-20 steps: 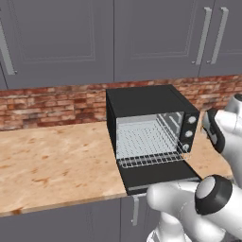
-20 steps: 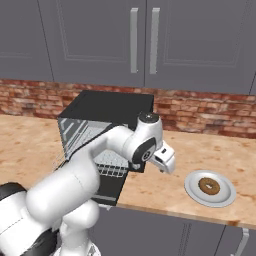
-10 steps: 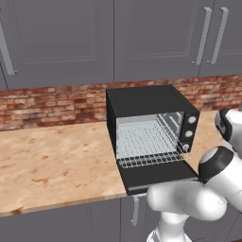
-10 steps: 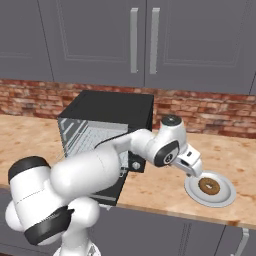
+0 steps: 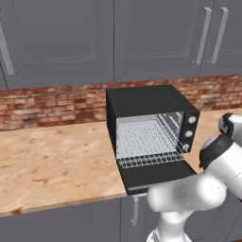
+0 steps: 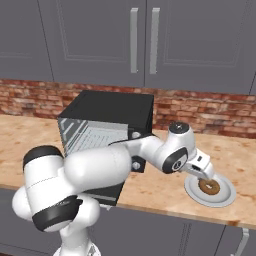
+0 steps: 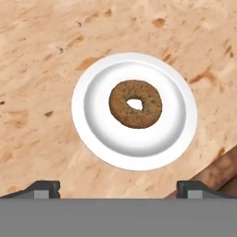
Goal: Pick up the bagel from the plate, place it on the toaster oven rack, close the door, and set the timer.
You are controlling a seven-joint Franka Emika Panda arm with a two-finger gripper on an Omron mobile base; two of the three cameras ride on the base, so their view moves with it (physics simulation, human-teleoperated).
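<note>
Pincer poised above the bagel — reach before the grasp.
Left base view: door [image 5: 153,175] lies dropped open, rack [image 5: 150,159] bare, ready. Right base view: gripper [image 6: 206,175] hovers over the plate [image 6: 224,195]. Hand view: tips spread wide, bagel [image 7: 135,103] ahead between them — untouched.

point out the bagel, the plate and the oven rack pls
bagel [image 7: 121,111], hand view: on its brown ring, left of the hole.
plate [image 7: 99,139], hand view: on bare white surface, lower left of the bagel.
toaster oven rack [image 5: 142,142], left base view: on the wire grid inside the cavity.
</note>
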